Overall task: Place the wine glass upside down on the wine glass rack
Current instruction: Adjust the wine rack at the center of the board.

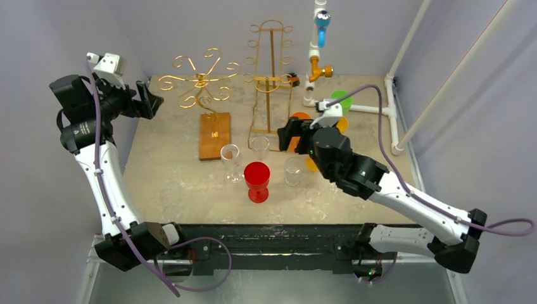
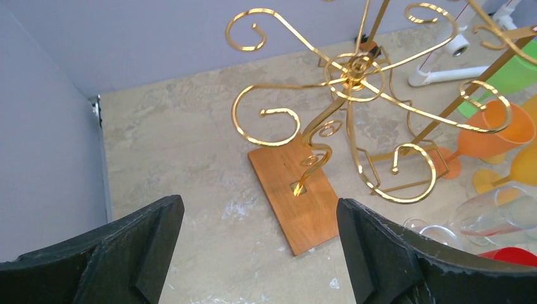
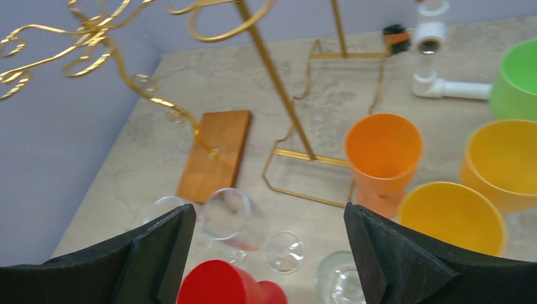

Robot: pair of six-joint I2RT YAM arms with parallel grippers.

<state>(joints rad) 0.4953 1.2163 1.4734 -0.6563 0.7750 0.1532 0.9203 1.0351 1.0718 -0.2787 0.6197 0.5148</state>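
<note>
The clear wine glass point(image 1: 232, 162) stands upright at the near middle of the table point(image 1: 171, 177), just in front of the rack's wooden base point(image 1: 214, 135). A second clear glass point(image 1: 259, 147) is just right of it and a red goblet point(image 1: 257, 181) just nearer. It's a tight cluster! Nothing hangs on the rack point(image 1: 201, 81) yet, its gold curls bare at the far left.

The right gripper point(image 1: 288, 135) hovers just right of the cluster, jaws wide apart and empty. The left gripper point(image 1: 149, 99) is equally wide and empty at the far left beside the rack, well apart from the glasses.

The smart play, I'd say, is for the right arm to pinch the stem rather than the slippery bowl. It should come in clear of the goblet, lift straight up before flipping, then slide the foot into a curl.
</note>
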